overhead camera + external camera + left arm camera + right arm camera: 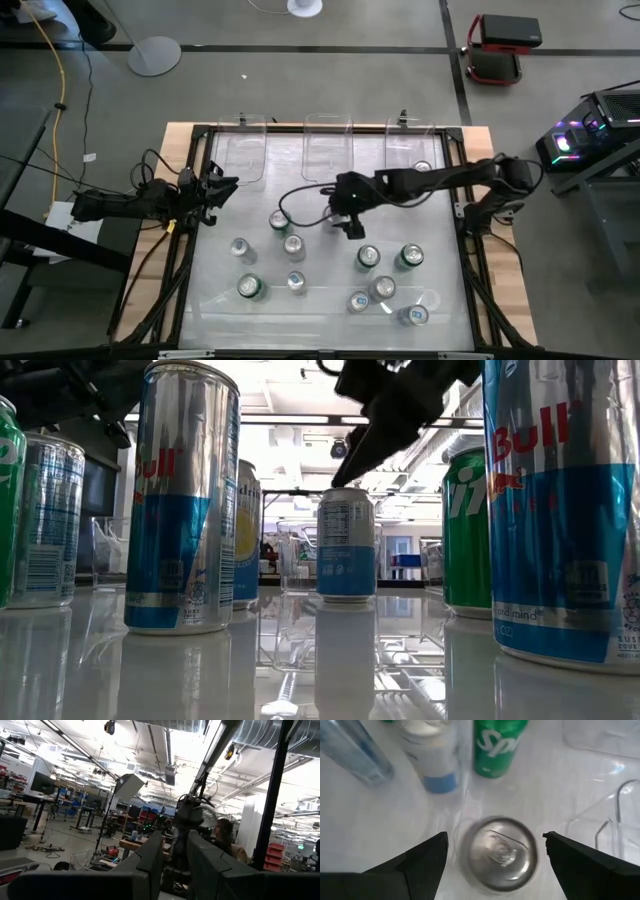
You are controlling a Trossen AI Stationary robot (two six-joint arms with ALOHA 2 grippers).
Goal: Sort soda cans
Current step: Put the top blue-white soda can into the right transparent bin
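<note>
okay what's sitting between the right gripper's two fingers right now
A soda can, upright, seen top-down in the right wrist view. The right gripper is open, fingers either side, not touching it.

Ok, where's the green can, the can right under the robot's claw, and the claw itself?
Green can (495, 745): right wrist view, on its printed side.
Silver can (501, 851): right wrist view, on its top.
Right gripper (495, 862): right wrist view, its open fingers at the lower left and lower right.

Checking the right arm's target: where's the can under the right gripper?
In the high view the can stands mid-table, just right of the green-bodied can, with the open right gripper directly above it, in front of the clear bins.
</note>
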